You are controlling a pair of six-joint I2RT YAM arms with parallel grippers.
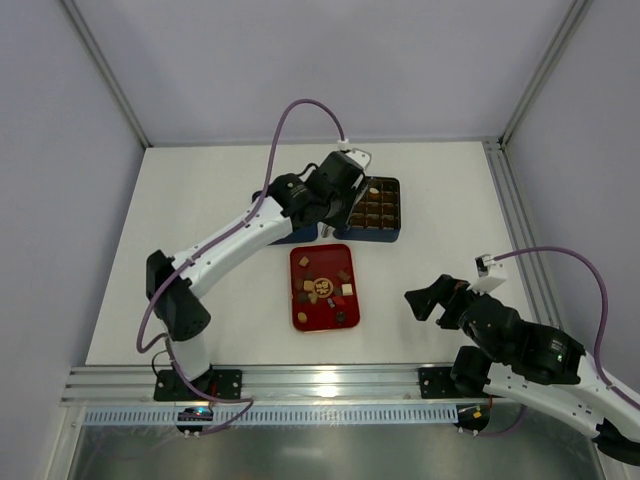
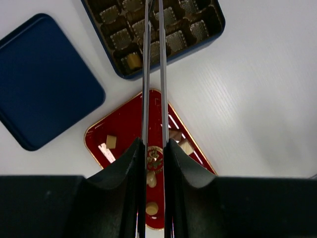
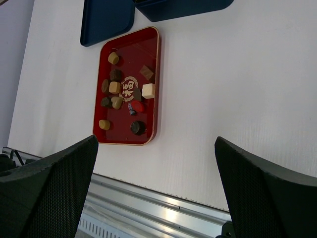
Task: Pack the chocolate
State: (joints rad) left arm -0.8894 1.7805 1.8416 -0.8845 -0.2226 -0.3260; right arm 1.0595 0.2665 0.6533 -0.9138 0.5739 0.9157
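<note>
Chocolate [image 3: 115,87]: assorted pieces loose on red tray [image 3: 126,140], desk [image 1: 220,200] centre; tan piece in blue box [image 1: 375,236] cell. Left jaws above box, slim gap, cannot tell if pinching anything. Right jaws spread wide, apart from tray

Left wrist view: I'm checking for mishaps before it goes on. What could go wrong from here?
The left gripper hangs over the box with its tips out of that view; a dropped piece could miss its cell. Chocolates crowd the tray's middle, so a pick may knock neighbours.
</note>
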